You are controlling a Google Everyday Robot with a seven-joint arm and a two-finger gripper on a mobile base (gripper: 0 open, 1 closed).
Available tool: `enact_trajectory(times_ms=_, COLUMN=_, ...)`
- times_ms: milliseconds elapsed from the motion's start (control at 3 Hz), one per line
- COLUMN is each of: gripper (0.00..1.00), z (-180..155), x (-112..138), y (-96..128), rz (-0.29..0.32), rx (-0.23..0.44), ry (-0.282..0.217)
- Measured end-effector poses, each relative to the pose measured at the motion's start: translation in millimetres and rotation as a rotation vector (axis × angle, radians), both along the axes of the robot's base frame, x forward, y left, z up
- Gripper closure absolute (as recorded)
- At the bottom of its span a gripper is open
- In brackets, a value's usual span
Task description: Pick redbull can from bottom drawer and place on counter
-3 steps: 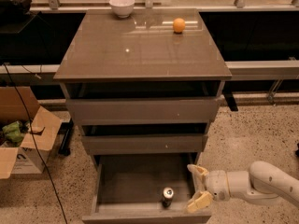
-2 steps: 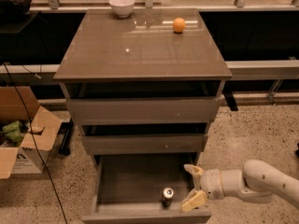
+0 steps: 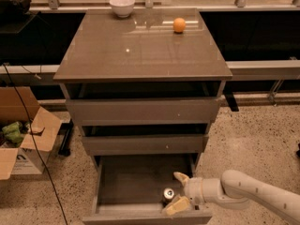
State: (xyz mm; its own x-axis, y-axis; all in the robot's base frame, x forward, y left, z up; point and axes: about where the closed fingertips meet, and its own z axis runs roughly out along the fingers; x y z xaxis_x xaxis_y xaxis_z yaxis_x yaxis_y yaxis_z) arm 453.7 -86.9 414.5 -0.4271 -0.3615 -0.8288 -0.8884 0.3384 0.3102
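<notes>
Gripper: The gripper [image 3: 174, 192], on a pale arm reaching in from the right, has slid leftward over the open bottom drawer [image 3: 131, 182]. It now sits at the drawer's front right, hard by the redbull can [image 3: 168, 194].
Jaws: They are spread apart and clamped on nothing. One finger lies behind the can, the other in front of it, toward the drawer's front panel. Whether either finger touches the metal cannot be told.
What changed: A second ago the jaws stood clear to the can's right, and that gap has now closed. The can itself has not shifted.
What it means: The approach looks all but finished, and closing on the can appears to be the next step. The lift and the carry up to the table are still undone.
Redbull can: It stands upright on the drawer floor near the front right corner. From above it shows a small, shiny silver round top, while its body is barely visible. Slim and light-looking, it would probably tip if one finger met it first.
Upper drawers: The two upper drawers [image 3: 143, 110] sit further back than the pulled-out bottom one.
Table: The table [image 3: 140, 50] has a glossy, reflective grey-brown top and is where the can is bound.
Far edge: An orange [image 3: 179, 25] rests at the back right of the table, and a white bowl [image 3: 122, 6] at the back left.
</notes>
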Motion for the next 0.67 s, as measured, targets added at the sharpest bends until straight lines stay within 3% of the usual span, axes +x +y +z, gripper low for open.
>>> enact_trajectory(times_ms=333, gripper=0.00, z=-54, x=10, y=6, rz=-0.035, rx=-0.030, ry=-0.001)
enact_trajectory(times_ms=667, gripper=0.00, z=-108, x=28, y=-8, rz=-0.089, rx=-0.079, ry=-0.006)
